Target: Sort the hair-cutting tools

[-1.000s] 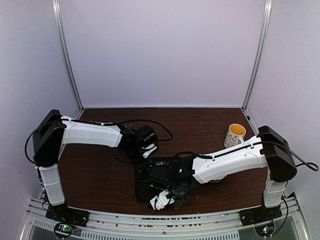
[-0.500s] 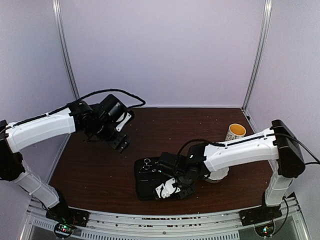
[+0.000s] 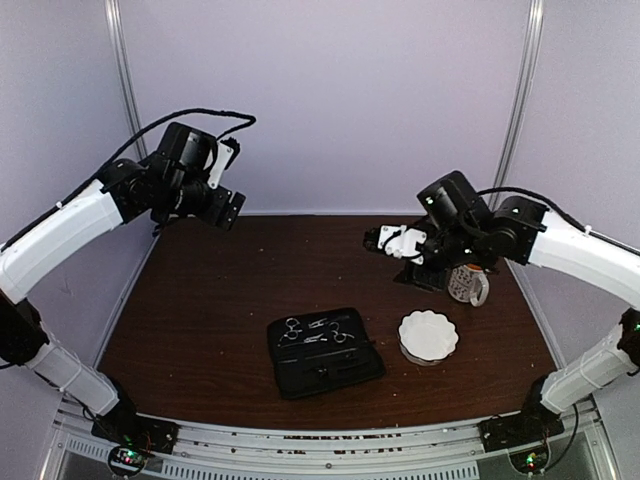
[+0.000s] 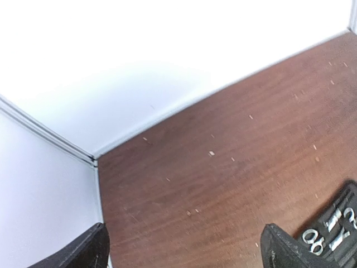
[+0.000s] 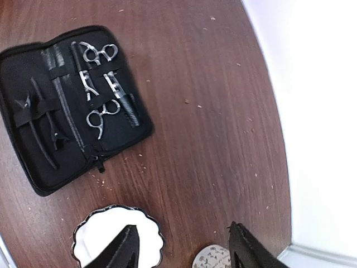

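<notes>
Brown tabletop [image 3: 200, 300], flecked with pale crumbs, closed in by white walls [image 3: 330, 100].

High over the 10 o'clock corner, left arm [image 3: 70, 225] with left hand [image 4: 185, 254]: fingers spread as wide as the wrist view, one in each lower corner, only bare wood between them, gripping nothing.

High over 2 o'clock, right arm [image 3: 570, 245] with right hand [image 5: 185, 245]: fingers apart, less widely than the left, gripping nothing, angled down above the bowl and cup. Both hands well apart from every tool.

At 6 o'clock from the tabletop's middle, black zip case [image 3: 330, 372], lying open and flat. Just beside it at 3 o'clock, not touching, white scalloped bowl [image 3: 428, 352]. At 1 o'clock from the bowl, patterned cup [image 3: 466, 288], partly hidden behind the right arm.

In the case's 12 o'clock half, tucked under straps: first scissors [image 5: 99, 53] and second scissors [image 5: 104, 113], both silver, rings at opposite ends, blades toward each other.

In the 6 o'clock half, under another strap: thin black clips [image 5: 40, 120], hard to make out against the black lining.
</notes>
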`<state>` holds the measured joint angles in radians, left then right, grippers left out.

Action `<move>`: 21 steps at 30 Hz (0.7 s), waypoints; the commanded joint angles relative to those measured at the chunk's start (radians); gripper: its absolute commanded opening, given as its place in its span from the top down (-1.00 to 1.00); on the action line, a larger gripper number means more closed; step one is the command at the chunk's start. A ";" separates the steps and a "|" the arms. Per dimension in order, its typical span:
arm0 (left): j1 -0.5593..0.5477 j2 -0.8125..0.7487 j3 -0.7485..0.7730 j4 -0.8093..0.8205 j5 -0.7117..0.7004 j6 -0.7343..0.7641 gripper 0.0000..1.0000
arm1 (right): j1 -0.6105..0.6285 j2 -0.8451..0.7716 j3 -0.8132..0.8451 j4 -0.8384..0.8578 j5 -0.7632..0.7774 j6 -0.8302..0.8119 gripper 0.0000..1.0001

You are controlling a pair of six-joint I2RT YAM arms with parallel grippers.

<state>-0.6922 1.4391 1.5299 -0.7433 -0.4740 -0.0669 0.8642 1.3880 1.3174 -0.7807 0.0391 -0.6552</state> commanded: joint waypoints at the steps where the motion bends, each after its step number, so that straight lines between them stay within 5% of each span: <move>1: 0.015 0.033 0.065 0.067 -0.118 0.032 -0.96 | -0.090 -0.134 -0.066 0.120 0.038 0.089 -0.41; 3: 0.021 0.039 0.050 0.101 -0.132 0.067 -0.96 | -0.151 -0.183 -0.091 0.173 0.013 0.156 -0.94; 4: 0.032 0.045 0.034 0.126 -0.117 0.066 -0.96 | -0.193 -0.201 -0.097 0.183 -0.031 0.194 -0.99; 7: 0.100 0.071 -0.011 0.132 0.115 0.022 -0.95 | -0.281 -0.219 -0.101 0.169 -0.204 0.285 -1.00; 10: 0.175 0.137 -0.039 0.128 0.395 -0.022 -0.56 | -0.327 -0.223 -0.124 0.162 -0.339 0.314 -1.00; 14: 0.199 0.256 -0.059 0.124 0.640 -0.041 -0.32 | -0.332 -0.239 -0.217 0.224 -0.424 0.322 -1.00; 21: 0.195 0.453 -0.028 0.012 0.765 0.003 0.13 | -0.332 -0.227 -0.361 0.309 -0.526 0.310 -0.91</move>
<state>-0.4915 1.8423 1.4887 -0.6777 0.1555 -0.0845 0.5369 1.1633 1.0035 -0.5442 -0.3832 -0.3546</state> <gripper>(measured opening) 0.469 0.974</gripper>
